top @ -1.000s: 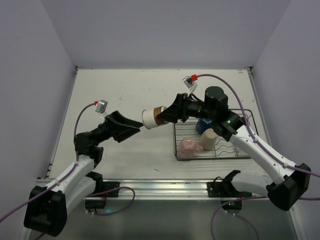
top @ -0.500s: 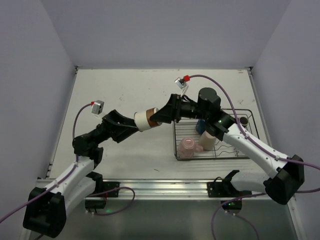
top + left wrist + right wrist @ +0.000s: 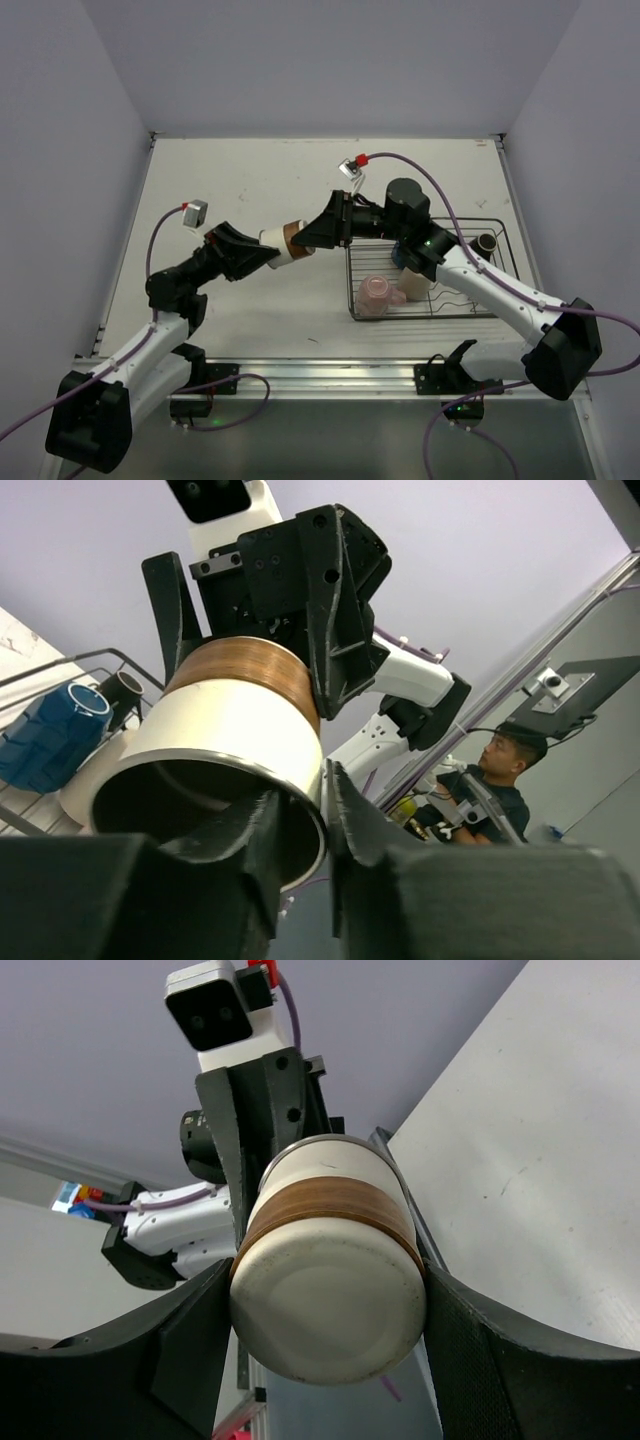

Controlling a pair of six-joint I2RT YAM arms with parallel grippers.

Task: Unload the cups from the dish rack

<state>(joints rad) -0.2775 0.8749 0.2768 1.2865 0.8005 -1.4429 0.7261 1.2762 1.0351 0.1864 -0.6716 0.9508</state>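
Note:
A cream cup with a brown band [image 3: 284, 243] hangs on its side in the air between the two arms, left of the dish rack [image 3: 470, 312]. My right gripper [image 3: 306, 238] is shut on its base end, one finger on each side [image 3: 328, 1310]. My left gripper [image 3: 268, 252] has its fingers pinching the cup's rim [image 3: 325, 790], one inside the mouth and one outside. In the rack lie a pink cup [image 3: 375, 292] and a beige cup [image 3: 417, 281]. A blue cup [image 3: 50, 735] and a dark brown cup [image 3: 487, 241] are there too.
The rack stands at the right of the pale table [image 3: 250, 190], under my right arm. Grey walls close in the table on three sides. A metal rail [image 3: 320, 375] runs along the near edge, with cables trailing from both bases.
My right arm carried the cream cup leftward to my left gripper. The left gripper's fingers, wide apart before, have closed over the cup's rim.

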